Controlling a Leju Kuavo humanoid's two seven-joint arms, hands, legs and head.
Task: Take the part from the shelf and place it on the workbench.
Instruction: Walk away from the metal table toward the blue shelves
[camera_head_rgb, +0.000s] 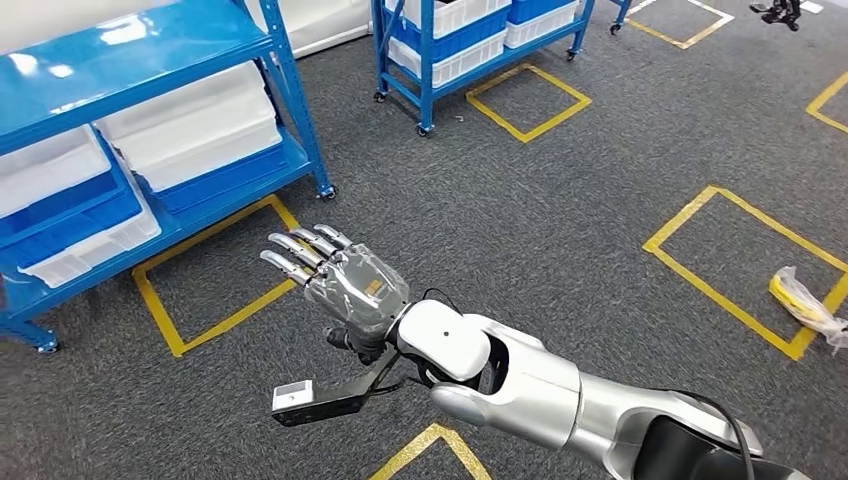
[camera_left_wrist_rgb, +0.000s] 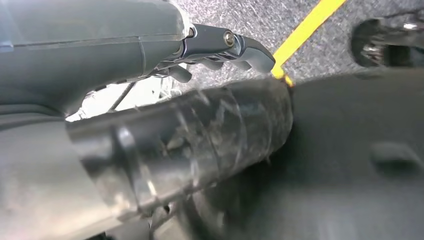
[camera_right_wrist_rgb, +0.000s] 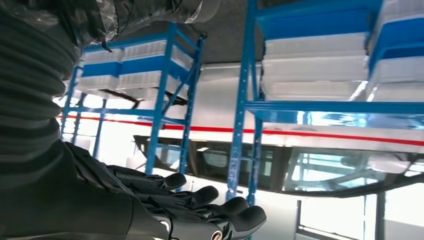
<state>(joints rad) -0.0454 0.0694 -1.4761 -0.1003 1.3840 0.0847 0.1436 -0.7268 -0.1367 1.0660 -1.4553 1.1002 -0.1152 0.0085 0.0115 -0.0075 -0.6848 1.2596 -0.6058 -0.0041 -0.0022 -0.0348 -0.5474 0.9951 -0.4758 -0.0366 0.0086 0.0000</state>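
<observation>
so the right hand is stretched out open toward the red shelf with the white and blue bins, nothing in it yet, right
Not quite: the shelf is blue, not red, as the head view shows. The rest holds: the right hand is stretched out toward it, fingers apart and holding nothing, and white and blue bins sit on the shelf.

blue shelf (camera_head_rgb: 150, 60) running off the head view's left and top edges, yellow-and-clear bag (camera_head_rgb: 808, 305) being cropped at right, its contents staying unclear
</observation>
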